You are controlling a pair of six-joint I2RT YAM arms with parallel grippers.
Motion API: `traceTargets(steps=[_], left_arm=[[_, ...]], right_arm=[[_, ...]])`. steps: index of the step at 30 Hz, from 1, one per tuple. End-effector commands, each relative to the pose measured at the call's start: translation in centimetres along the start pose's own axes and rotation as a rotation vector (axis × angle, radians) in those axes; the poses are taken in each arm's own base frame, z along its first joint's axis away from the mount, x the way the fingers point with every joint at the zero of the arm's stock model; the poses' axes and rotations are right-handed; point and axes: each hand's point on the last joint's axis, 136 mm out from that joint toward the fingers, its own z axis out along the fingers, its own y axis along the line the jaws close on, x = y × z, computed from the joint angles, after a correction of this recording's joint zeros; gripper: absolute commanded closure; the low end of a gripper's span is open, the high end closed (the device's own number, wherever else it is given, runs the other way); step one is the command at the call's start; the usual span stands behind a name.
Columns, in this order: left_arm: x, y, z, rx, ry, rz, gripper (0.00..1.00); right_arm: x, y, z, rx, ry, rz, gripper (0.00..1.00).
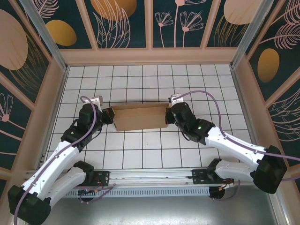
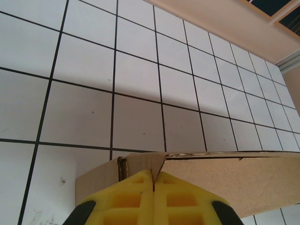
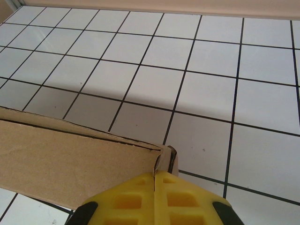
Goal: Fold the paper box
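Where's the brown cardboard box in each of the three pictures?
Top external: the paper box lies mid-table, between the left gripper and the right gripper.
Left wrist: it runs along the bottom, rightward from the left gripper.
Right wrist: it is lower left, ending at the right gripper.
Shared landmark: the white tiled table with black grid lines.

Rising from the silver rail (image 1: 150,176), the left arm (image 1: 56,159) and right arm (image 1: 234,145) have white shells, black joints, looping purple cables (image 1: 89,101) and green lights (image 1: 71,132). The left gripper (image 2: 153,177) and right gripper (image 3: 153,178) have yellow waffle-patterned fingers (image 2: 126,201).
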Motion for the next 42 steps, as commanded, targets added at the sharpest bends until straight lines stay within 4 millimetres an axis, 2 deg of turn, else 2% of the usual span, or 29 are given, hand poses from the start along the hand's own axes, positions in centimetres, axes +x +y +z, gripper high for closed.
traceTargets(steps=[1,7,11,14,21,27,31,35,42], left_arm=[[0.9,-1.9,-0.4,0.083,0.069,-0.034,1.00],[1.1,-0.3,-0.8,0.022,0.046,0.065,1.00],[0.3,0.6,-1.6,-0.035,0.012,0.150,1.00],[0.1,0.7,-1.9,-0.046,-0.001,0.170,1.00],[1.3,1.3,-1.3,-0.041,0.026,0.189,1.00],[0.8,1.9,-1.7,-0.084,0.007,0.241,1.00],[1.5,1.9,-1.4,-0.065,0.025,0.247,1.00],[1.4,2.0,-1.3,-0.069,0.021,0.245,1.00],[2.0,1.8,-1.1,-0.030,0.008,0.143,1.00]], right_arm=[[2.8,1.4,0.1,-0.062,0.084,-0.026,1.00],[3.0,1.4,0.0,-0.054,0.088,-0.035,1.00],[3.0,1.2,-0.1,-0.049,0.084,-0.040,1.00],[2.9,1.2,-0.2,-0.049,0.079,-0.040,1.00],[3.1,1.0,-0.3,-0.045,0.081,-0.043,1.00],[3.3,0.8,-0.4,-0.041,0.079,-0.055,1.00],[3.5,0.8,-0.4,-0.045,0.079,-0.058,1.00],[3.7,0.8,-0.3,-0.047,0.081,-0.057,1.00],[3.8,0.7,-0.3,-0.049,0.064,-0.032,1.00]])
